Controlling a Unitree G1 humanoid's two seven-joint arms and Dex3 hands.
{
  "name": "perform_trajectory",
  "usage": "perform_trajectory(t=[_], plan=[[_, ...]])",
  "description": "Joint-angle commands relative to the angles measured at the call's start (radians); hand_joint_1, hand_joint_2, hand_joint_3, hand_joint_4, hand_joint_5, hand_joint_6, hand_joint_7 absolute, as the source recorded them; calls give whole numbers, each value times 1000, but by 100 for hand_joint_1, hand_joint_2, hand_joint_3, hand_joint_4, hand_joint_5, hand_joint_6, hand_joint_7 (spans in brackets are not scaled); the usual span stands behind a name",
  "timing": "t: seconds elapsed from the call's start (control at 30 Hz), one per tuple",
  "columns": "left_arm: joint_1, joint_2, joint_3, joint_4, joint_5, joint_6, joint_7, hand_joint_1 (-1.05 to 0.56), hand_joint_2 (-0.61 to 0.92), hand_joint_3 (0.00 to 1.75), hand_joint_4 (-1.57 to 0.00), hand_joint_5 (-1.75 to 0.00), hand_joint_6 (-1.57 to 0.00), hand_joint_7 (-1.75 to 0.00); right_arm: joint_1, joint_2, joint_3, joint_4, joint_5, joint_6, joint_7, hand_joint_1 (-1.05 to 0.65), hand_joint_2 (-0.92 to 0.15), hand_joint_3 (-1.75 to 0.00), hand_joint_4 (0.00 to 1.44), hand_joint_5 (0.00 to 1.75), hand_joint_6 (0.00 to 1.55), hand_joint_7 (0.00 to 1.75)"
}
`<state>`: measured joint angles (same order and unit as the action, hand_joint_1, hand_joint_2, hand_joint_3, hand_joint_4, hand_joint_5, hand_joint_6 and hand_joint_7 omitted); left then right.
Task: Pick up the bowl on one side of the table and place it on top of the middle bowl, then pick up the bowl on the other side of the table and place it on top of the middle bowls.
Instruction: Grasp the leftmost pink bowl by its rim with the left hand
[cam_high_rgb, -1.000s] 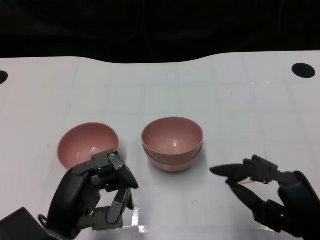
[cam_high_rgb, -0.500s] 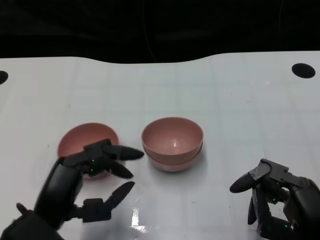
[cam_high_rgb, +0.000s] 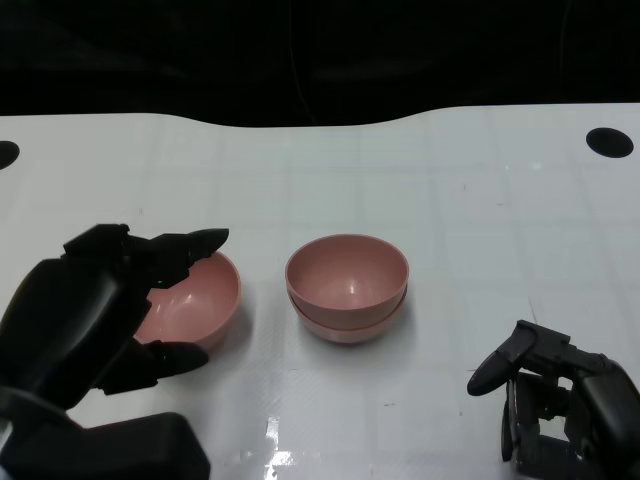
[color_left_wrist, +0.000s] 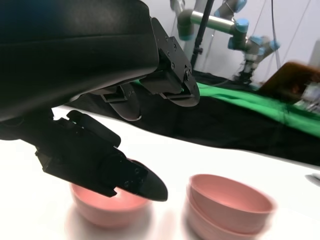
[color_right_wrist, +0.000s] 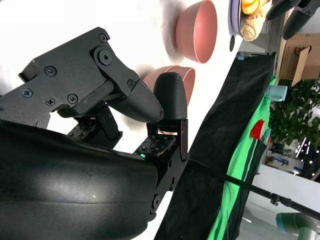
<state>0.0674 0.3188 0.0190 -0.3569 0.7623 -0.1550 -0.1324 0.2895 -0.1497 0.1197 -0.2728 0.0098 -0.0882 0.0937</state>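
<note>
The left hand (cam_high_rgb: 95, 310) is hovering over the counter (cam_high_rgb: 450, 180) at the left bowl (cam_high_rgb: 195, 300), fingers spread wide and holding nothing. Its upper fingers are reaching above the far rim while the thumb is hovering over the near side, so the hand is in the air above the bowl rather than gripping it. In the left wrist view the fingertip appears to be well above the rim, not touching it.

Just beside it, toward the centre, the middle stack (cam_high_rgb: 347, 288) is sitting as two pink bowls nested one in the other, so the first half of the task is looking finished and the second pick is the step in hand.

At the right, the right hand (cam_high_rgb: 550, 400) is hovering near the counter's front edge, well apart from the bowls, its fingers curled inward on nothing.

The next move is calling for the left hand to turn down and lower to the bowl, close on its wall between fingers and thumb, then lift it level and carry it over the stack.
</note>
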Motion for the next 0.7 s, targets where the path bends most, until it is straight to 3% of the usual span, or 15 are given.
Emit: perform_trajectory(t=[0.03, 0.27, 0.7], plan=[[-33, 48, -37, 15, 99, 50, -15, -53, 89, 0, -45, -51, -59, -2, -4, 5, -11, -17, 1, 18, 6, -3, -34, -154, 93, 175, 81, 150], [-141, 97, -152, 174, 191, 138, -107, -57, 90, 0, -58, -25, -59, 0, -15, 26, -4, -21, -15, 33, 5, -3, -33, -155, 93, 175, 82, 150], [-361, 98, -353, 570, 229, 192, -117, -56, 92, 3, -67, -19, -59, 0, -9, 45, -2, -30, -26, 50, 13, -3, -33, -155, 93, 175, 81, 149]])
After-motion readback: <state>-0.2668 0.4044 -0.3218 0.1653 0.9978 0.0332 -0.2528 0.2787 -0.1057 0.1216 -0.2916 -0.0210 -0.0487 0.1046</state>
